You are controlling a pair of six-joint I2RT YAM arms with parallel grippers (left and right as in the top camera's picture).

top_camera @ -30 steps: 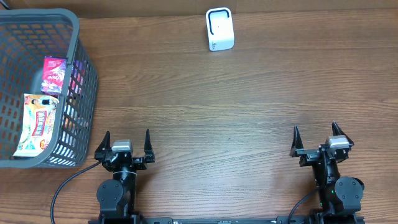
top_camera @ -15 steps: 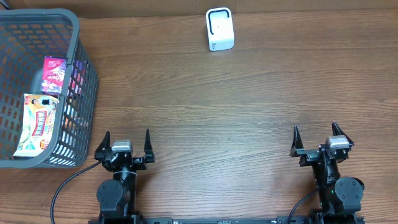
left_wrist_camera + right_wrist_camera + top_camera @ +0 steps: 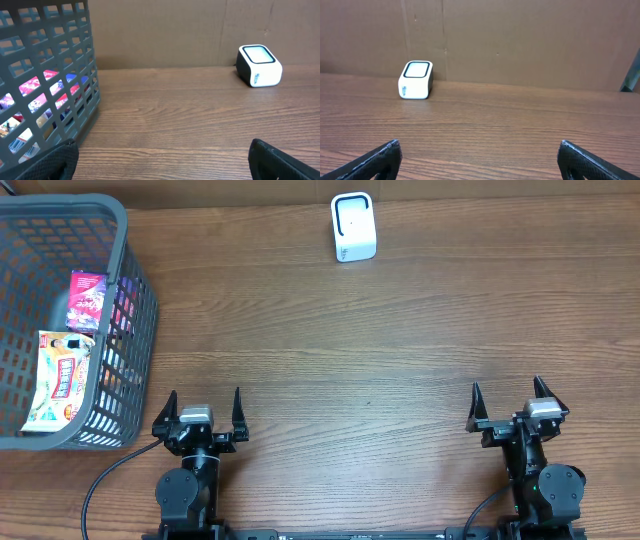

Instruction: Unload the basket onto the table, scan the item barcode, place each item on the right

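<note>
Upper left: grey basket (image 3: 60, 202), holding a snack packet (image 3: 60, 380) at its lower edge and a purple packet (image 3: 88, 292) above it. Lower left: left gripper (image 3: 205, 396), jaws wide apart, empty, just right of the basket's lower corner. Top centre: white scanner (image 3: 353, 227) upright on the table (image 3: 380, 350), well apart from both arms. Lower right: right gripper (image 3: 507, 386), jaws spread wide, holding nothing.

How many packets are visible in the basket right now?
2: a purple packet by the right wall of the basket, and a red-and-white packet at its near end. Others may be hidden underneath.
</note>
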